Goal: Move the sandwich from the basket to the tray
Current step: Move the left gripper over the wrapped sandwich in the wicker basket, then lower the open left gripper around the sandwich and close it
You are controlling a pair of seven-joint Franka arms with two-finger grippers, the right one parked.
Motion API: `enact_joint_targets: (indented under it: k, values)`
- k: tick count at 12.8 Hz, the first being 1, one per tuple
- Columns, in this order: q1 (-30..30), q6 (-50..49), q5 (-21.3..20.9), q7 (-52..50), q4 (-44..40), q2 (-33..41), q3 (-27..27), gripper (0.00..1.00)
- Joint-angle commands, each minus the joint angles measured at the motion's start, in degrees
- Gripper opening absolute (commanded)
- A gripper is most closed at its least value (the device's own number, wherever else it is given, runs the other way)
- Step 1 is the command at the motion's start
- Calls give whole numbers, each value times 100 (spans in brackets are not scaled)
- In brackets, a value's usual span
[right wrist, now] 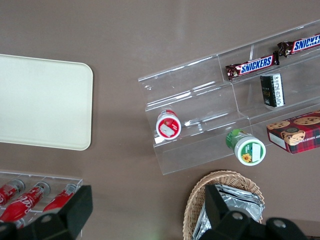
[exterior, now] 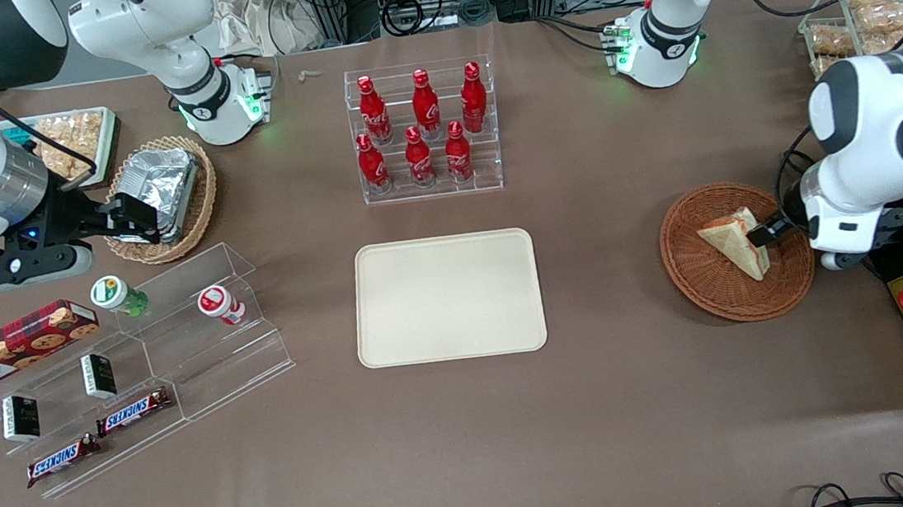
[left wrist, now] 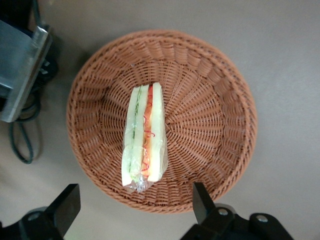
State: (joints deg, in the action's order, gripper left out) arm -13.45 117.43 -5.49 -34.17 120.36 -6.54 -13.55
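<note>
The sandwich (exterior: 736, 243) sits in the reddish-brown woven basket (exterior: 712, 295) at the middle right of your front view, a pale wedge lying across the basket's floor with one corner pointing toward the tray (exterior: 447, 297). From the wrist camera you see the sandwich (left wrist: 145, 137) edge-on — green and red-orange filling between white bread, the clear wrap bunched at one end — resting roughly in the middle of the basket (left wrist: 210, 90). Your hand (exterior: 773, 232) hangs over the basket's rim on the side toward the working arm's end of the counter, its dark fingertip showing just beside the sandwich's upper corner in the front view. In the wrist view the hand (left wrist: 135, 205) is spread wide, one finger (left wrist: 67, 205) out over the bare counter (left wrist: 280, 50) and the other over the basket's wall, and the sandwich's wrapped end lies between them; nothing is gripped. The cream tray lies bare at the centre of the front frame, well apart from the basket. Above the tray in that frame stands a clear rack of red bottles (exterior: 423, 128), and at the lower left a stepped clear rack (exterior: 179, 346) carries snack bars and small jars.
</note>
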Motion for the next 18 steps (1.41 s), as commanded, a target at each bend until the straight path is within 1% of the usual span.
enact_joint_targets:
  k: [1, 4, 7, 11, 16, 18]
  values:
    - [-43, 482, -58, -134, 558, 188, 36, 100]
    - [-52, 518, -84, -134, 655, 22, 36, 100]
    - [-52, 903, -110, -134, 874, -49, 45, 100]
    - [-87, 1115, -137, -134, 980, -163, 45, 100]
    - [-166, 1818, -146, -134, 1314, -418, 71, 100]
    - [-166, 2063, -163, -117, 1305, -681, 71, 100]
